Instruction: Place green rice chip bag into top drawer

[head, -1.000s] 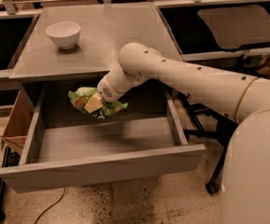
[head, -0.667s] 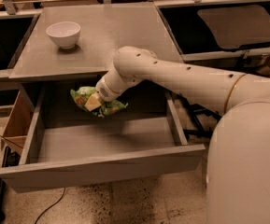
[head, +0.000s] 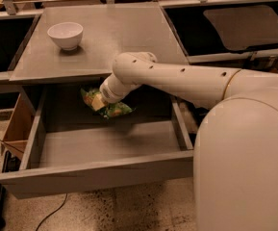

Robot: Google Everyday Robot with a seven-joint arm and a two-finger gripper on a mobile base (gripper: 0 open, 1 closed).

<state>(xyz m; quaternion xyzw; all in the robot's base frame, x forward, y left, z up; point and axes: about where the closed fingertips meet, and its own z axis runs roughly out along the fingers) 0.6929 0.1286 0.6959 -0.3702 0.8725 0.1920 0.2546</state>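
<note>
The green rice chip bag [head: 113,109] is bright green and wrinkly, and it is at the end of my arm. My gripper [head: 101,101] is opening around it, mostly hidden behind the bag and the white wrist. The bag is inside the open top drawer [head: 100,170], over the back part, a little above the grey floor and just under the tabletop edge. The drawer is pulled far out, with its flat grey front panel nearest the camera.
A white bowl [head: 65,34] stands on the grey tabletop [head: 124,37] at the back left. My white arm reaches in from the right, across the drawer's right wall [head: 181,126]. A wooden panel [head: 17,124] stands left of the drawer. A cable lies on the speckled floor.
The arm has shifted slightly and the bag has moved a touch to the right, still at the back of the drawer.
</note>
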